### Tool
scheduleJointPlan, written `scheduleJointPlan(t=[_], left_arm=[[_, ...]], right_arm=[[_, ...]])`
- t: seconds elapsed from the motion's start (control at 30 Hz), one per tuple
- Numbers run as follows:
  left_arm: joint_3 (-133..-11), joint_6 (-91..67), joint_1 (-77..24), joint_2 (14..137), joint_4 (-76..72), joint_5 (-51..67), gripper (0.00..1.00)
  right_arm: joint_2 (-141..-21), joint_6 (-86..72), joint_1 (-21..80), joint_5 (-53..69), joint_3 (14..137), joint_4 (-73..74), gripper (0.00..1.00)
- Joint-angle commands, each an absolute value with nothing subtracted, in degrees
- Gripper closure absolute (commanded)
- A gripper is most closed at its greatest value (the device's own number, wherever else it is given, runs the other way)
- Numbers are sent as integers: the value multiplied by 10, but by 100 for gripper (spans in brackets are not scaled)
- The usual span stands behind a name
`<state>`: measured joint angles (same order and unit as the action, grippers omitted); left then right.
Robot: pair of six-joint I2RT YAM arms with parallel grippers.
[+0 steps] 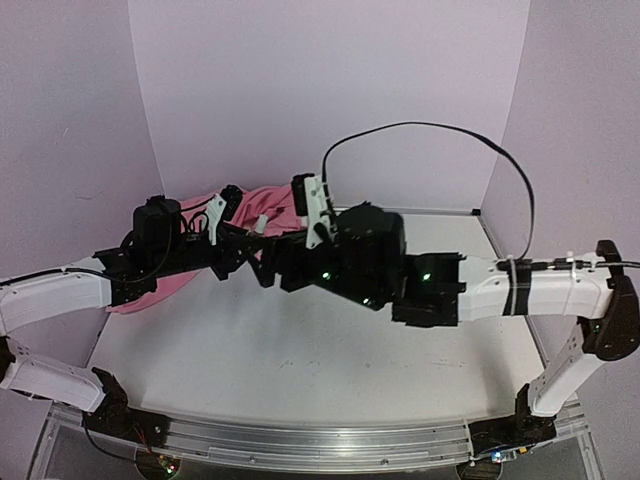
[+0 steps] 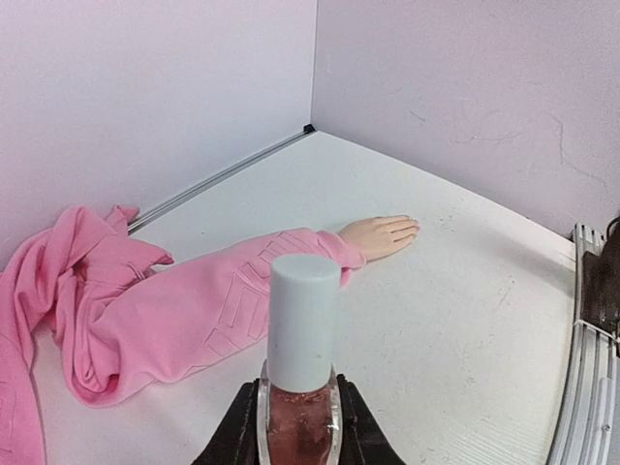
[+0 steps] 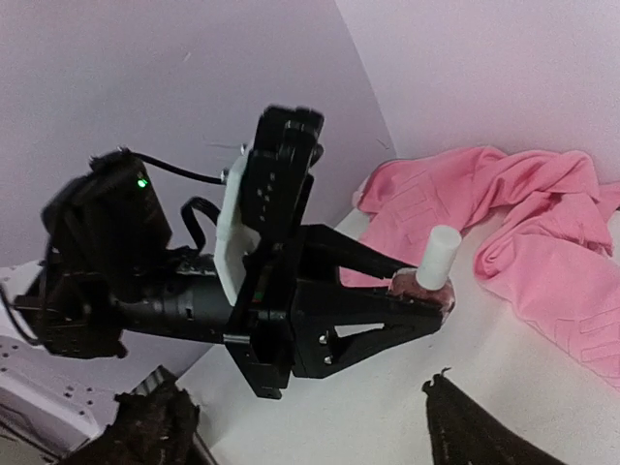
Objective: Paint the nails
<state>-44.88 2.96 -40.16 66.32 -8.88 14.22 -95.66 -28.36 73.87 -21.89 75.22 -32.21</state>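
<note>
Left gripper (image 2: 298,431): dark jaws clamped on a bottle.
Bottle (image 2: 301,341): upright, pinkish glass, pale cap.
Sleeve (image 2: 218,312): pink, lying flat on the white table (image 2: 475,320).
Hand (image 2: 384,235): peach, palm down, sticking out of the cuff.
Nails (image 2: 413,228): too small to make out.

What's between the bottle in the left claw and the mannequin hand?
In the left wrist view, only the pink sleeve and bare table separate the bottle from the mannequin hand.

Tiny nails (image 2: 411,229) on flat peach hand (image 2: 381,236)
</note>
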Motion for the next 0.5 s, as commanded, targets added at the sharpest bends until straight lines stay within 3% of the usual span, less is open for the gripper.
scheduleJointPlan(t=[0.0, 0.1, 0.23, 0.3, 0.47], left_arm=[[-492, 12, -403, 675, -127, 190, 100], [-508, 6, -403, 695, -127, 287, 100], [-543, -23, -403, 732, -127, 473, 100], [-562, -41, -404, 759, -127, 552, 100], [-592, -72, -410, 800, -127, 657, 100]], right_arm=[[-843, -230, 625, -33, 715, -316, 9], [-818, -223, 541, 127, 682, -311, 6], [-829, -174, 479, 343, 672, -313, 14], [-838, -151, 478, 411, 676, -315, 16], [-864, -176, 478, 534, 668, -406, 32]])
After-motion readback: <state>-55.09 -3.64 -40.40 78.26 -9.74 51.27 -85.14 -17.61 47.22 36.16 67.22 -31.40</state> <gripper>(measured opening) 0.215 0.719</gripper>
